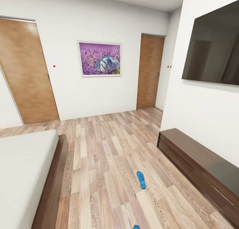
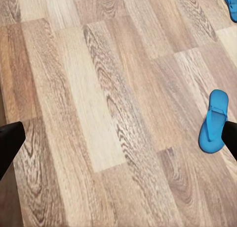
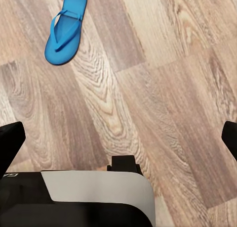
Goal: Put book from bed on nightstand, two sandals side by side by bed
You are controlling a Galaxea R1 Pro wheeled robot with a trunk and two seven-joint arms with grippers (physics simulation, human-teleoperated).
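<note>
One blue sandal (image 1: 141,179) lies flat on the wood floor between the bed (image 1: 49,192) and a long low cabinet. The tip of a second sandal (image 1: 136,226) peeks in at the picture's lower edge. My left gripper (image 2: 121,140) hangs open over bare planks, with one sandal (image 2: 214,120) beside a black fingertip (image 2: 231,138) and another sandal (image 2: 230,2) farther off. My right gripper (image 3: 120,140) is also open above the floor, a sandal (image 3: 65,26) lying well ahead of it. The book and the nightstands are out of view.
The long low dark-wood cabinet (image 1: 199,166) runs along the right wall under a wall-mounted TV (image 1: 214,46). Two wooden doors (image 1: 26,72) (image 1: 150,71) and a purple picture (image 1: 99,58) are on the far wall. My own base (image 3: 94,197) sits below the right gripper.
</note>
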